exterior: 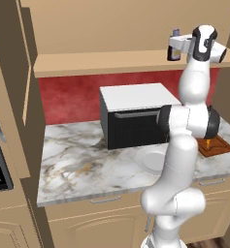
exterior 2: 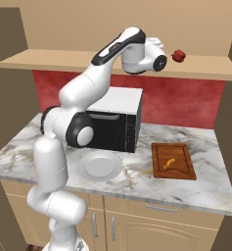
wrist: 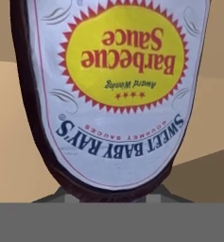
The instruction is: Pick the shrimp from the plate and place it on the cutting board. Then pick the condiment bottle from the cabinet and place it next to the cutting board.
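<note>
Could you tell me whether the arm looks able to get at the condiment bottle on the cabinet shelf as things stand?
Probably yes: the gripper is already up at the cabinet shelf against the condiment bottle. The hand view shows its barbecue sauce label right at the fingers, seemingly gripped, with nothing between them.

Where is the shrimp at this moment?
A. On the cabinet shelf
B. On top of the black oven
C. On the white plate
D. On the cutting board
D: the small orange shrimp lies on the reddish-brown cutting board, while the white plate holds nothing.
</note>
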